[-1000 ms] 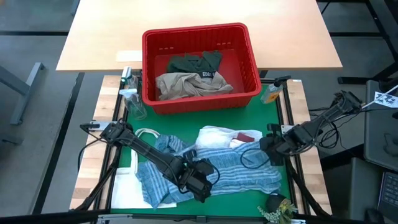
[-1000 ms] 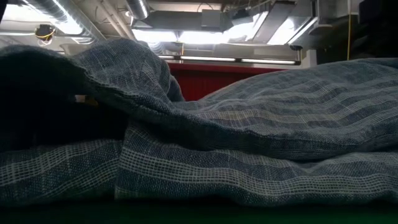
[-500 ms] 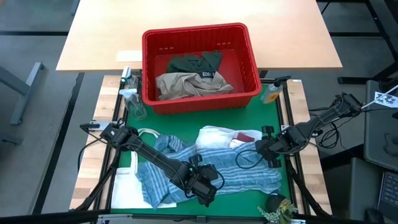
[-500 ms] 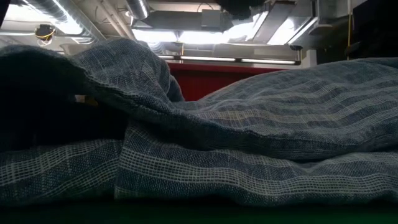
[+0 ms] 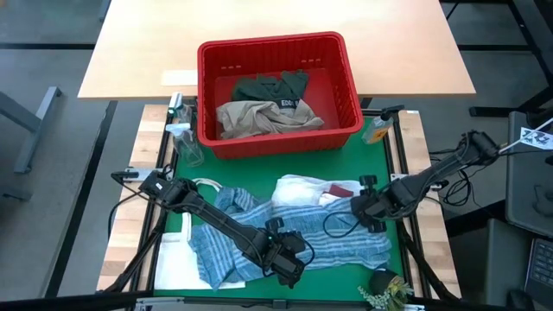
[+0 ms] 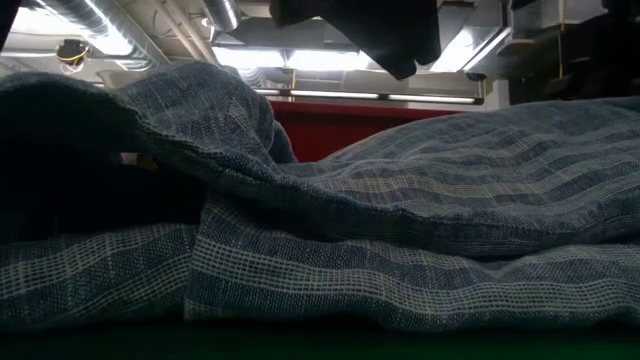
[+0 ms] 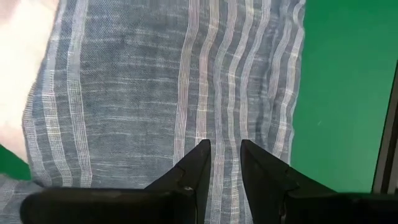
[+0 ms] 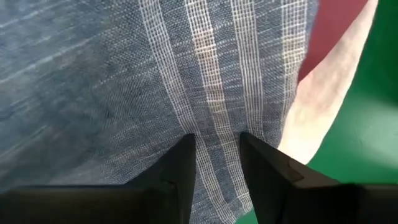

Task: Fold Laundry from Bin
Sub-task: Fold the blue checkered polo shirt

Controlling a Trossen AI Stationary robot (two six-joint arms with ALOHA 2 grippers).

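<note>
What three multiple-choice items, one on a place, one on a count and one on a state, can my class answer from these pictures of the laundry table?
1. Where does the blue-and-white striped garment lie?
A. in the bin
B. on the green mat
C. on the floor

2. How many garments show inside the red bin?
A. two
B. four
C. none

3. How do the left gripper's fingers stand?
A. spread wide above the bin
B. shut on the white tote bag
C. narrowly apart over striped cloth

Key: 1 B, the high view shows it spread on the green mat in front of the bin. 2 A, a beige garment and a dark green garment lie there. 3 C, the left wrist view shows a slim gap with stripes behind it.
</note>
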